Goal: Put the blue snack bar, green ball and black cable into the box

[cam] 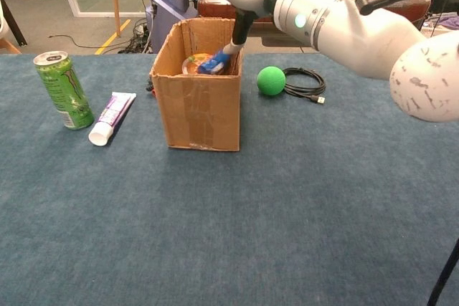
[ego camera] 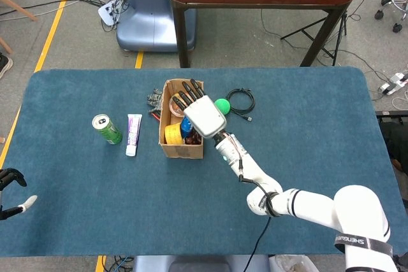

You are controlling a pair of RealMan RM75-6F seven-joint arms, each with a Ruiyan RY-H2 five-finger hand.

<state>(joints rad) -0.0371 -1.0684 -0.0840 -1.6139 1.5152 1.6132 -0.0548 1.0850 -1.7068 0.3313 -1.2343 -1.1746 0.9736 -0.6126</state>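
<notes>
Beneath the right hand's fingers [ego camera: 186, 99] stands the box [cam: 198, 109], the snack bar [cam: 214, 64] inside it under them. Right of the fingers lies the ball [cam: 271, 80], the cable [cam: 304, 82] beyond. Left of them: tube [cam: 111, 117], then can [cam: 63, 89].

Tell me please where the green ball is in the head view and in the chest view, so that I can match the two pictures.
Head view: the green ball lies on the table just right of the cardboard box, partly behind the right hand.
Chest view: the green ball lies right of the box, above the middle.
Shared landmark: the black cable just right of the ball.
</notes>
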